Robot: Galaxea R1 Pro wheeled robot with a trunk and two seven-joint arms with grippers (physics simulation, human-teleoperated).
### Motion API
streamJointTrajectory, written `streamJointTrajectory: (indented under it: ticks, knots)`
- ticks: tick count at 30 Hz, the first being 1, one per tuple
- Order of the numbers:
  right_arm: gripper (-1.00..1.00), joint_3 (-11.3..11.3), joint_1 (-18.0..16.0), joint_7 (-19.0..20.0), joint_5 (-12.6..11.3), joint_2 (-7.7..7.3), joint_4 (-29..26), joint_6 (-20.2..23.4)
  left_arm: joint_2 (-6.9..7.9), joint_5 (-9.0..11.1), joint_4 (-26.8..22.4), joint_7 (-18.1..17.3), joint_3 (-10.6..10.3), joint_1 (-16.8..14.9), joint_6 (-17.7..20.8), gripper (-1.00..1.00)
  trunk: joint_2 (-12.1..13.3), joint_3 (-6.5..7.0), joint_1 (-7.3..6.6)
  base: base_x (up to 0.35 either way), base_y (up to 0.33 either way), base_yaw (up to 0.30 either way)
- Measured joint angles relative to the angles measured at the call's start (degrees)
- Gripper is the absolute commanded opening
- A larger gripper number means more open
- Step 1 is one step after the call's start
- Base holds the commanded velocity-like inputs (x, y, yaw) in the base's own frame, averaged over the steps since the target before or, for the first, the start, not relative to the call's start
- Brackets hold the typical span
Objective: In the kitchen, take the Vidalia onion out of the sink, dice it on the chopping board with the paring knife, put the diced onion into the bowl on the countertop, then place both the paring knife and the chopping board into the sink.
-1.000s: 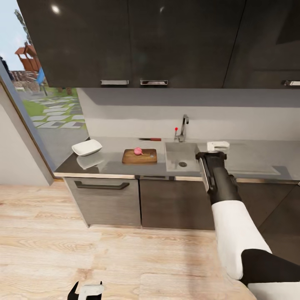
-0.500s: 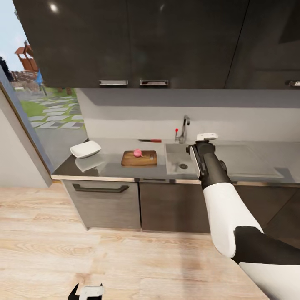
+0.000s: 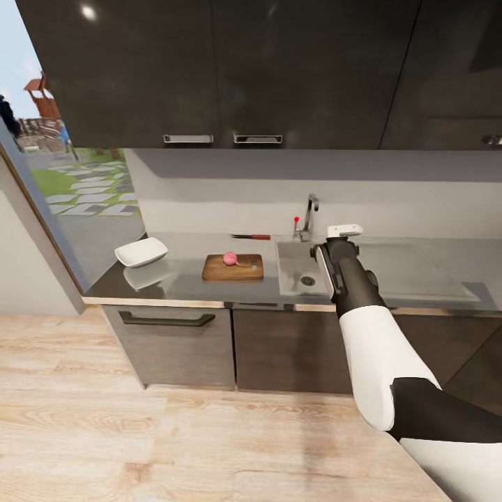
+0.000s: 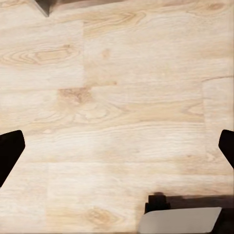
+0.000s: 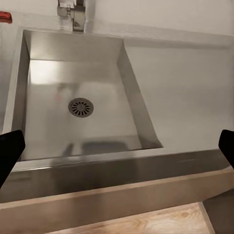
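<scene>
Right jaws (image 5: 117,146) spread wide above the empty sink (image 5: 78,73), its drain (image 5: 80,107) directly below them. Left jaws (image 4: 117,146) spread over wooden floor (image 4: 117,87). Onion (image 3: 229,259) rests on the chopping board (image 3: 233,268).

white bowl (image 3: 141,252), brown chopping board (image 3: 233,268)

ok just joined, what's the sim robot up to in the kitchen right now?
Nothing is being held. The right gripper hangs open over the sink, whose basin is bare apart from the drain. The onion already sits whole on the chopping board, the paring knife lies on the countertop behind the board, and the white bowl stands further left. The left gripper points open at the wooden floor.
</scene>
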Motion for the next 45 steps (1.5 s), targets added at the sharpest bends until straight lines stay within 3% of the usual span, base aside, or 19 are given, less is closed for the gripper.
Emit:
streamJointTrajectory:
  ticks: [12,19,29,45]
  knots:
    - [1.00,0.2,0.0,0.5,-0.1,0.00,0.2,0.0,1.65,0.1,0.1,-0.3,0.0,0.1,0.4,1.00,0.0,0.00,0.00,0.000,0.000,0.000]
    - [1.00,2.2,0.0,0.6,-0.1,0.00,0.2,-0.3,1.72,0.1,0.1,-0.3,0.1,0.4,0.4,1.00,0.0,0.00,-0.01,0.051,0.000,0.000]
    - [1.00,2.9,0.0,0.7,-0.2,-0.01,2.2,-2.8,1.73,0.1,0.1,-0.2,0.1,0.5,0.4,1.00,0.0,-0.01,-0.03,0.256,0.000,0.000]
    - [1.00,2.9,0.0,2.8,-0.2,-0.01,3.6,-3.0,2.14,0.2,0.1,0.0,0.1,0.5,0.5,1.00,0.0,-0.01,-0.03,0.327,0.000,0.000]
